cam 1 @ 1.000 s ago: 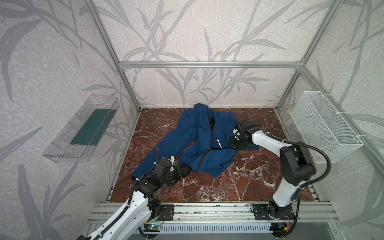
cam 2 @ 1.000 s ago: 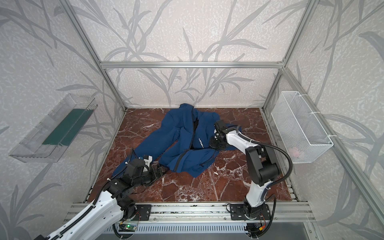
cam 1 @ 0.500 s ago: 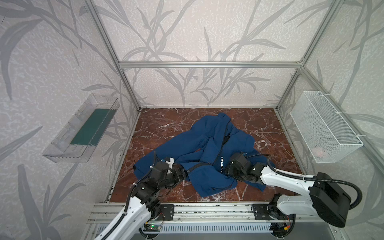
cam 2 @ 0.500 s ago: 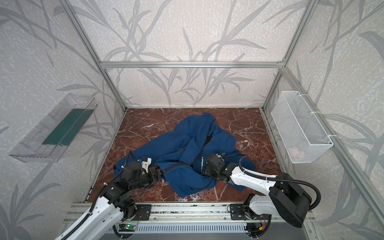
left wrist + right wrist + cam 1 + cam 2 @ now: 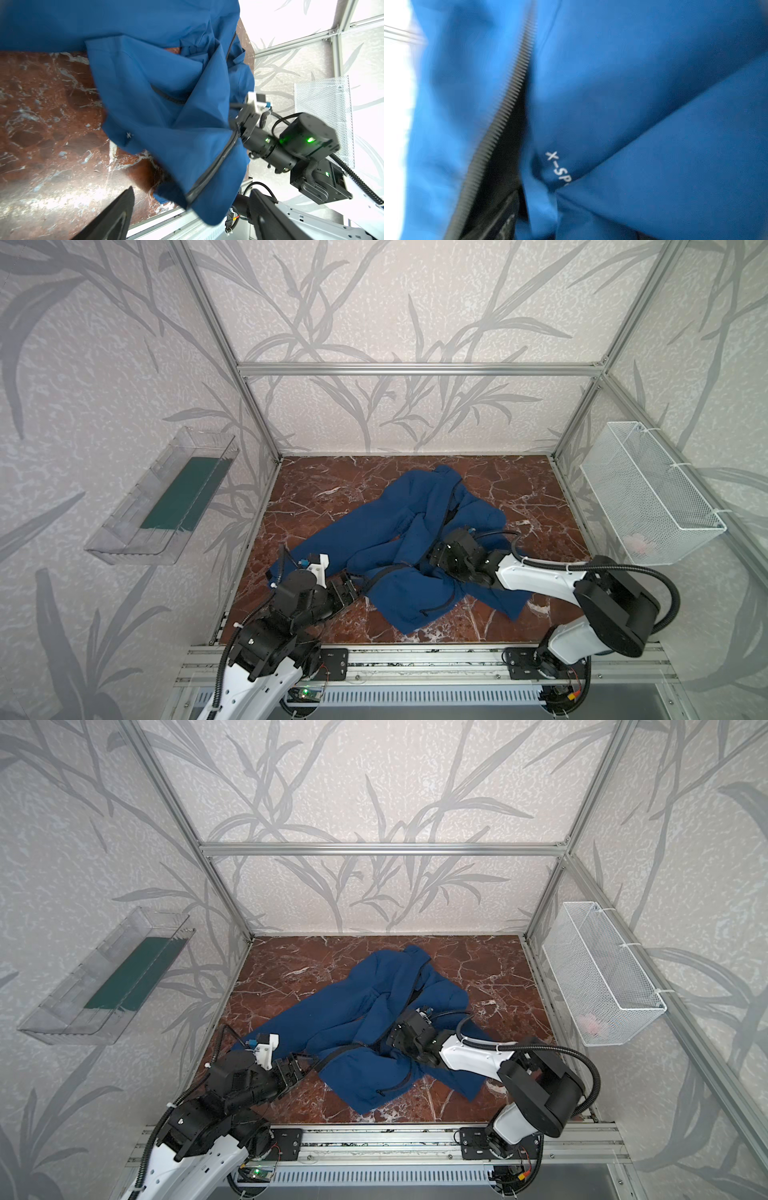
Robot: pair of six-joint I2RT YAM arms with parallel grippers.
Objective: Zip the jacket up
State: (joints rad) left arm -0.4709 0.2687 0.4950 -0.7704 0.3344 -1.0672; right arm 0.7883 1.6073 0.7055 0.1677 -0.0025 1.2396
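Taking the marble table (image 5: 523,485) as a clock face in both top views, the jacket (image 5: 415,531) lies crumpled across its middle. Its collar end points toward 12, a sleeve trails out between 8 and 9, and the lower front spills toward 6. It reads as light, soft cloth with no stiffness of its own. It folds over itself, will bunch when pulled, and will likely slide on the polished stone, so one panel needs pinning while the other is worked. Nothing here is fragile, though loose fabric could snag in the teeth.

The right gripper (image 5: 434,556) reaches in from about 4 and sits on the folds just right of centre, tips sunk in cloth. I cannot tell whether its jaws are apart or closed on fabric, and its wrist view shows only cloth. The left gripper (image 5: 348,590) sits at about 8, at the hem's edge. Its fingers (image 5: 116,216) are spread wide with nothing pinched, and the hem corner lies just ahead of them.

The front is unzipped: a black zipper edge (image 5: 216,164) runs along the hem corner, and bare zipper teeth (image 5: 500,128) show beside the white lettering (image 5: 558,166). The best holds, in my judgement, are the bottom ends of both zipper tapes; the slider may be buried in the folds, as no view shows it clearly
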